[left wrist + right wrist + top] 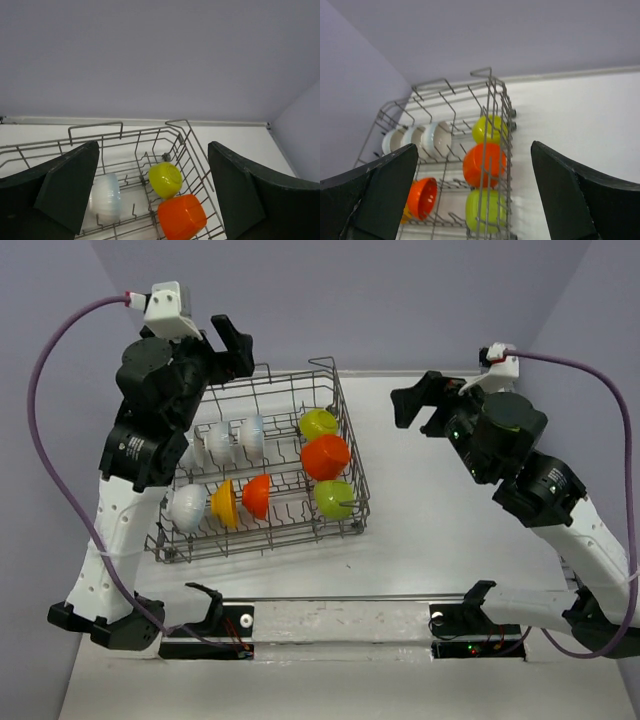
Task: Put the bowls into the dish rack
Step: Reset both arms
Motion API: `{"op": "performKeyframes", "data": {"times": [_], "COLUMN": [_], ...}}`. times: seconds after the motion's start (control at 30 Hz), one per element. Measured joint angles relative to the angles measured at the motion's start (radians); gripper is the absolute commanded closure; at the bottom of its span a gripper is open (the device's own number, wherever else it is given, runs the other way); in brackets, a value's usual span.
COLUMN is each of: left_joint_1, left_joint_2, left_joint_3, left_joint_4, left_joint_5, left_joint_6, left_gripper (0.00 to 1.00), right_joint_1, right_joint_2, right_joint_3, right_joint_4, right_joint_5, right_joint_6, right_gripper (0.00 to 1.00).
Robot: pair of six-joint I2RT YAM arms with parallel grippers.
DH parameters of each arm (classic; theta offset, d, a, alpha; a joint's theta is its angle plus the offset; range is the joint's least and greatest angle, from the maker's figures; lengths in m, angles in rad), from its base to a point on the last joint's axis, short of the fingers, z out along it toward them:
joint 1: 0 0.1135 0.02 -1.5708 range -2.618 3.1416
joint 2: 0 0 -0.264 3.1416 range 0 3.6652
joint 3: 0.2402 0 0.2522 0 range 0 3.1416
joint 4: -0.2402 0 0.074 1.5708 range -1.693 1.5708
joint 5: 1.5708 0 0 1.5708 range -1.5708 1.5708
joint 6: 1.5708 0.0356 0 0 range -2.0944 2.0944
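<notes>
Bowls (325, 457) in dish rack (200, 552); dish rack on table (450, 530), left of centre

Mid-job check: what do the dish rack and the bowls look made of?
Dish rack: grey metal wire, thin rods with a dull sheen. Orange bowl and lime bowl: likely glossy plastic, saturated colour with soft highlights. White bowls: glossy too, plastic or glazed ceramic, hard to tell.

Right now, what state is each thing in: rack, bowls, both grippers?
dish rack: upright on the table, loaded.
white bowls: four, on edge between tines, left side.
orange-yellow bowl: on edge, near row.
small red-orange bowl: on edge beside it.
lime green bowls: two, racked, right column.
large red-orange bowl: racked between them.
left gripper: open, empty.
right gripper: open, empty.
</notes>
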Motion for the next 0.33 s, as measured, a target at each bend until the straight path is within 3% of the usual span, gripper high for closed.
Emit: {"op": "performKeyframes", "data": {"times": [0.23,0.33], "left_joint_1": [0.000,0.000], "left_joint_2": [0.187,0.243], "left_joint_3": [0.498,0.604], "left_joint_4": [-0.120,-0.171], "left_joint_5": [0.023,0.036], "left_joint_6": [0.023,0.035], "left_gripper": [0.01,0.01], "right_joint_1": [0.000,0.000], "right_joint_2": [0.155,0.190], "right_joint_3": [0.262,0.273], "right_joint_4": [0.057,0.056], "right_joint_5": [0.064,0.080], "right_joint_6": [-0.114,-0.137], "right_gripper": [0.00,0.00]}}
